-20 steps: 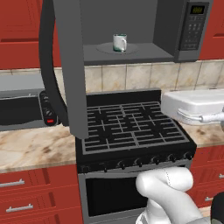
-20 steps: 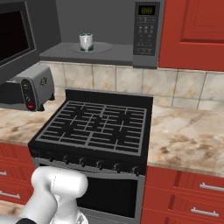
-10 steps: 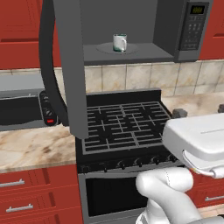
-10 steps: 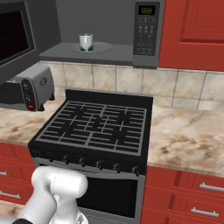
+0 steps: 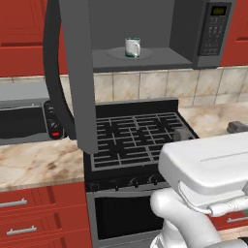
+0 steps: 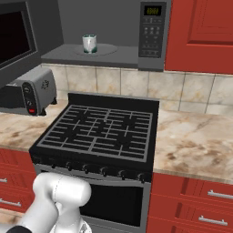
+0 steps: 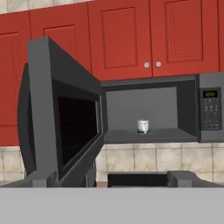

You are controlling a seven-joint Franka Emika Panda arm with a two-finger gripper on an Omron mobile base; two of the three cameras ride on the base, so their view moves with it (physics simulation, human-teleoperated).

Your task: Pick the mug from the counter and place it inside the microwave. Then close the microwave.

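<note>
The white mug (image 5: 132, 47) (image 6: 89, 43) (image 7: 143, 126) with its teal lower part stands upright on the floor of the microwave (image 5: 215, 30) (image 6: 152, 32) (image 7: 210, 111). The microwave's door (image 5: 77, 72) (image 7: 65, 127) hangs wide open to the left, its long black handle (image 5: 51, 72) facing outward. My gripper (image 5: 210, 130) (image 7: 113, 178) is open and holds nothing. It hovers low out in front of the stove's right side, well back from the microwave and below it, looking up at the cavity. The marbled counter (image 5: 34, 164) (image 6: 195, 141) flanks the stove.
A black grated stove (image 5: 135, 135) (image 6: 100, 132) lies under the microwave. A grey toaster oven (image 5: 24, 121) (image 6: 27, 91) stands on the left counter, below the open door. Red cabinets (image 7: 131, 39) hang above, red drawers (image 6: 200, 205) below.
My hand has drawn back and down toward the base, away from the microwave. The mug and the open door have stayed where they were.
</note>
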